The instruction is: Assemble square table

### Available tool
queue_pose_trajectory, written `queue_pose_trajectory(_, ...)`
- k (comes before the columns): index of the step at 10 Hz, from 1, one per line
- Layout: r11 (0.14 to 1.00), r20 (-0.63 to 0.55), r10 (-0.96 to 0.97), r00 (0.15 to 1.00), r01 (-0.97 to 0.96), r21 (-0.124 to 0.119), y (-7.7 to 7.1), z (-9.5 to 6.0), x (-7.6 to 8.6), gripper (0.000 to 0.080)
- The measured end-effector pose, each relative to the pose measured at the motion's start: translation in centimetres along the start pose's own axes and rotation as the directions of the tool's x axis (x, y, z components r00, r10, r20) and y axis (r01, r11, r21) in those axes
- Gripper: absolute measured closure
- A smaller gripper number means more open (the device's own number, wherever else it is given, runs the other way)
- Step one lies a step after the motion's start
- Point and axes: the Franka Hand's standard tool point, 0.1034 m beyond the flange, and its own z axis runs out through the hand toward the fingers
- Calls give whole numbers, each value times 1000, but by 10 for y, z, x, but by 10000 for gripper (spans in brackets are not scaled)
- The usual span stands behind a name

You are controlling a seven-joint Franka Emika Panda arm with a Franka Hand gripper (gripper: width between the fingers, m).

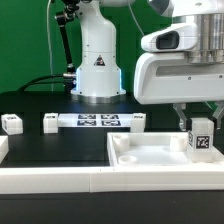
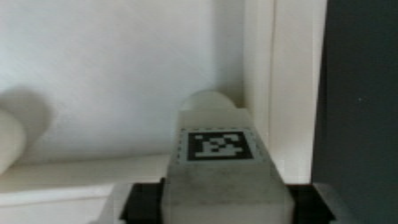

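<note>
gripper (image 1: 201,128) pinches leg (image 1: 201,143) | beside tabletop (image 1: 150,160) rim | marker board (image 1: 95,121), spare legs (image 1: 12,124) apart

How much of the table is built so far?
Nothing looks finished yet. The claw grips one leg standing upright at a corner of the top. Another leg, it seems, lies loose off to the side, so more legs are left to fit.

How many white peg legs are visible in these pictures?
4. One leg in the gripper at the table top's corner; one at each end of the marker board; one at the exterior view's far left. Others may be hidden.
</note>
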Motion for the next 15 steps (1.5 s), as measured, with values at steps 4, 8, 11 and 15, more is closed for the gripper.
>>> queue_pose_trajectory(4,949,-16,314,949,-314,-2,7,1,0,505)
queue_pose_trajectory(8,857,-34,514,857,-515,-19,20,0,0,499)
queue_pose_trajectory(11,846,-40,531,846,-532,-24,23,0,1,289)
queue_pose_trajectory(15,949,-37,315,948,-316,-18,19,-25,1,152)
